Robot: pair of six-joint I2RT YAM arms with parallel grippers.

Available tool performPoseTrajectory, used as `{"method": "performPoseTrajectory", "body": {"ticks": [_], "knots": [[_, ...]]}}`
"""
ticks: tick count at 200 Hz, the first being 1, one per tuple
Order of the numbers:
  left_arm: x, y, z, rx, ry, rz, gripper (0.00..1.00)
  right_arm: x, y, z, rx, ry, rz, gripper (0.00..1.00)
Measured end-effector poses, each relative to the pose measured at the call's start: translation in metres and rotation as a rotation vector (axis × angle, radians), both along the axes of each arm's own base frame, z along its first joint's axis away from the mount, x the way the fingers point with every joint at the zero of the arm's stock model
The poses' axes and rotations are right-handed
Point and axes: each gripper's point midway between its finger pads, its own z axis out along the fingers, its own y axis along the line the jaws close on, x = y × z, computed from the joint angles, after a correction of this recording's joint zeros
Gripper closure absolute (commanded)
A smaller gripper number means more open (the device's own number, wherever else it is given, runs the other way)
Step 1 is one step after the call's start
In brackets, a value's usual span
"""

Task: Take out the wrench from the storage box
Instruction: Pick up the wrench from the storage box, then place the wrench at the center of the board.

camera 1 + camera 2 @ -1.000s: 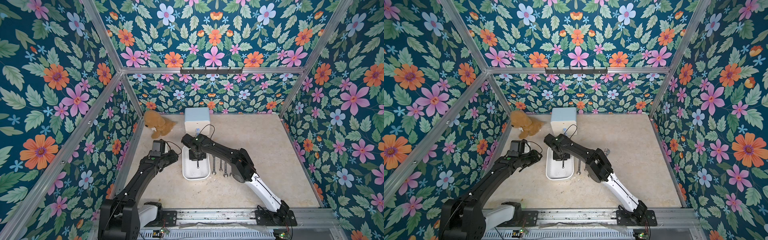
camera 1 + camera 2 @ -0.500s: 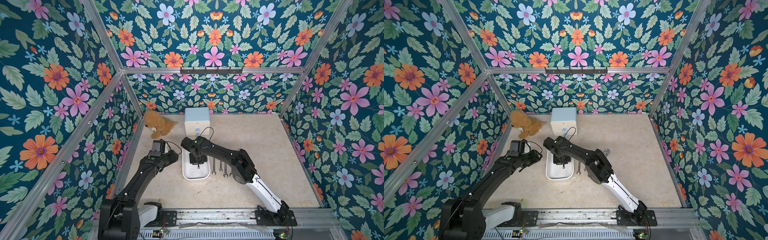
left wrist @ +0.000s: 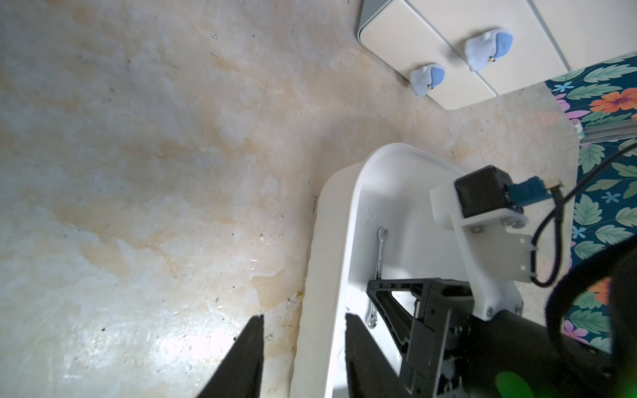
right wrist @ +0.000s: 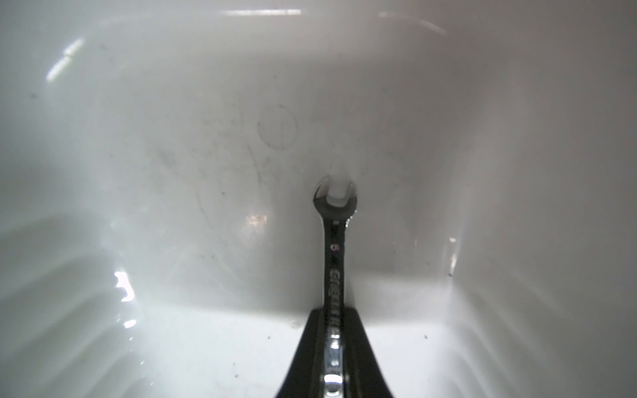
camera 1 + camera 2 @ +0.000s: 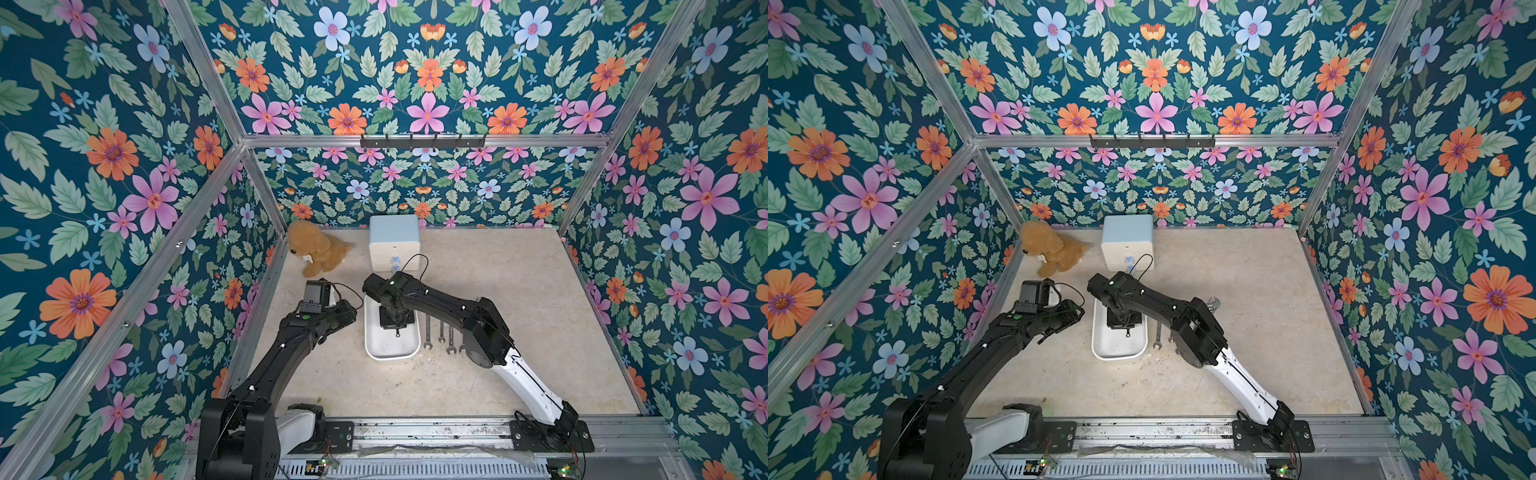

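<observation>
- Wrench: a slim metal spanner, inside the storage box and lengthwise to it, with its open-jawed head pointing away from the right gripper.
- The right gripper reaches down into the box from above. Its two dark fingers are pressed in on the wrench's shank with no gap showing.
- In the left wrist view the wrench runs just beside the box's long side wall. Its ends stick out on either side of the right gripper's finger.
- Whether the wrench rests on the box's floor or is raised off it cannot be told.
- In both top views the storage box is a shallow white tray with rounded corners, standing on the pale surface between the two arms.
- The left gripper hangs above the surface just beside the box's long side wall, part open and holding nothing.
- Other wrenches lie in a row on the surface just beside the box, on the right arm's side.
- A white two-drawer cabinet with a pale blue top stands at the back wall beyond the box.
- A brown plush dog sits near the cabinet, in the back corner.
</observation>
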Motion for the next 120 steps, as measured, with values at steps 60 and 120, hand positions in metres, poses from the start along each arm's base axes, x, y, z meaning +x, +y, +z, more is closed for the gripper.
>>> {"method": "performPoseTrajectory", "body": {"ticks": [60,120], "knots": [[0.0,0.0,-0.001,0.0,0.002,0.0,0.56,0.005,0.006,0.037,0.036,-0.069,0.009,0.91],[0.0,0.0,0.0,0.001,-0.002,0.002,0.57,0.002,-0.006,0.077,0.046,-0.119,0.008,0.9]]}}
